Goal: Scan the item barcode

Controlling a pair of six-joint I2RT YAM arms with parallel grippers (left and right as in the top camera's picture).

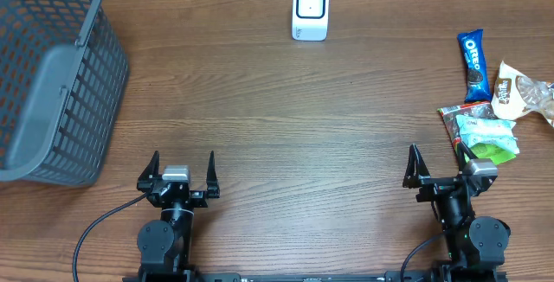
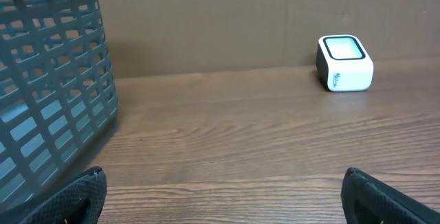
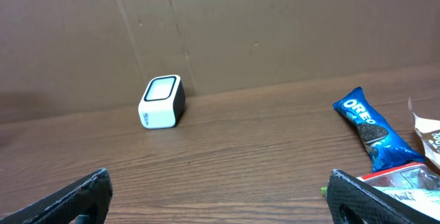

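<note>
A white barcode scanner (image 1: 310, 10) with a glass face stands at the back middle of the table; it also shows in the left wrist view as the scanner (image 2: 345, 62) and in the right wrist view as the scanner (image 3: 162, 102). Snack items lie at the right: a blue Oreo pack (image 1: 473, 64) (image 3: 371, 131), a white and brown pack (image 1: 518, 92), and a green and white pack (image 1: 489, 135). My left gripper (image 1: 183, 161) (image 2: 223, 176) is open over bare wood near the front edge. My right gripper (image 1: 441, 165) (image 3: 218, 174) is open too, just left of the snack pile, holding nothing.
A large grey plastic basket (image 1: 52, 74) (image 2: 48, 93) fills the back left corner. A brown cardboard wall (image 3: 275, 25) runs behind the table. A red-edged pack (image 1: 452, 116) lies under the green and white one.
</note>
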